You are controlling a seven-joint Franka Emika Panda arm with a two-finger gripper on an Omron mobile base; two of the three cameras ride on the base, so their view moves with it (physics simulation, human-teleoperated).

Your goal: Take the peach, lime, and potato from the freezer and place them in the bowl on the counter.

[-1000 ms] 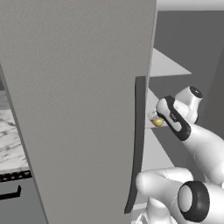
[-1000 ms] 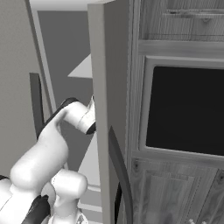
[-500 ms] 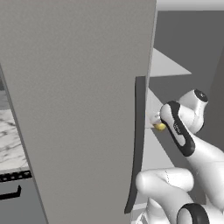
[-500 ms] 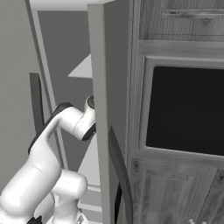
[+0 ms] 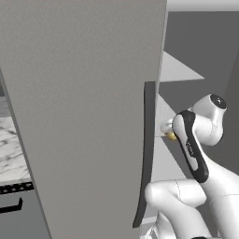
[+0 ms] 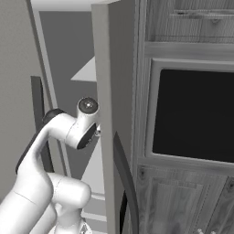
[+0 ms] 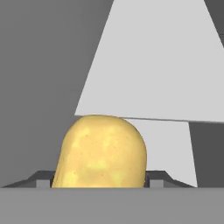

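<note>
**Potato in my jaws, inside the freezer**

My jaws are clenched on the potato. In the hand view it is a yellow, rounded lump with paler blotches, sitting between my two dark fingertips, which show low at either side of it. Past it I see a white shelf running away from me, and grey inner wall to the left.

From the left base view, the closed door beside the open freezer stands as a broad matte grey panel, with its dark handle running down near the inner edge. My arm reaches in past that edge, and a small yellow spot of potato shows at the hand, just beside the handle and level with a white shelf higher up behind it. At the far left, a strip of marble worktop shows beyond the door, with a dark appliance front below it.

From the right base view, my wrist sits behind the edge of the open grey freezer door, so the hand itself is hidden there. Wood-grain cabinets and a black glass oven panel stand to the right of the freezer.
</note>
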